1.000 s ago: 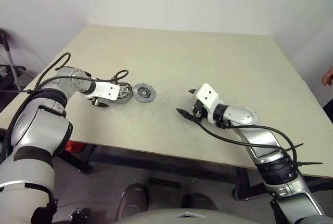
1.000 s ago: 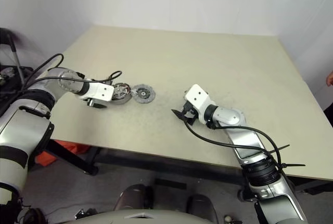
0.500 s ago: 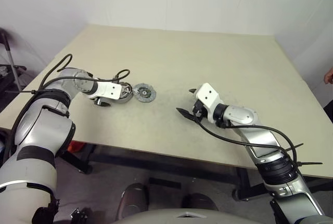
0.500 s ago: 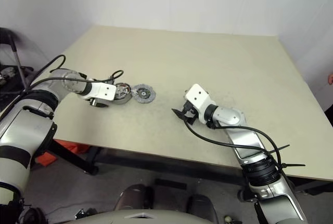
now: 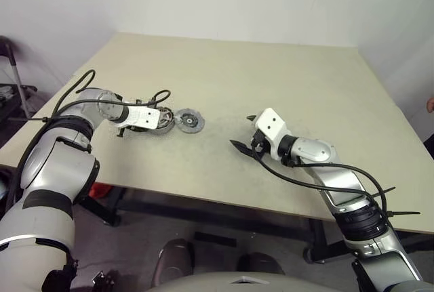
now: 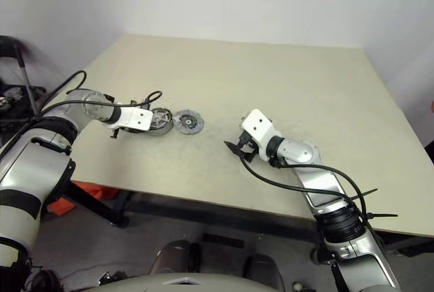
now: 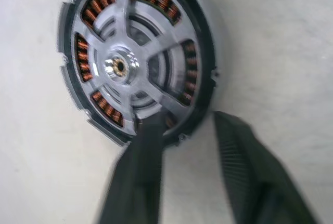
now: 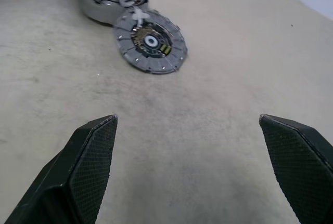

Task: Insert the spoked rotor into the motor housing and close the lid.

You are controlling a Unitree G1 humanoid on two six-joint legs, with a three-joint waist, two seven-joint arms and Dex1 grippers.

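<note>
Left gripper (image 7: 187, 130): black fingers have drawn in on the rim of the motor housing (image 7: 136, 60), the round shallow metal disc with copper-coloured coil ring and silver spoked face. One finger (image 7: 138, 174) lies over the rim on the coil side, the other (image 7: 250, 169) sits just outside it; a second ago they stood wider. The hand itself has edged slightly further over the housing, away from the table's left edge.

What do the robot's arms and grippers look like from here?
Both arms are glossy silver-grey shells with black bands at the joints and loose black cables looping along them. Each wrist ends in a white block. The left gripper and right gripper have tapered black fingers with finely cross-hatched pads.
</note>
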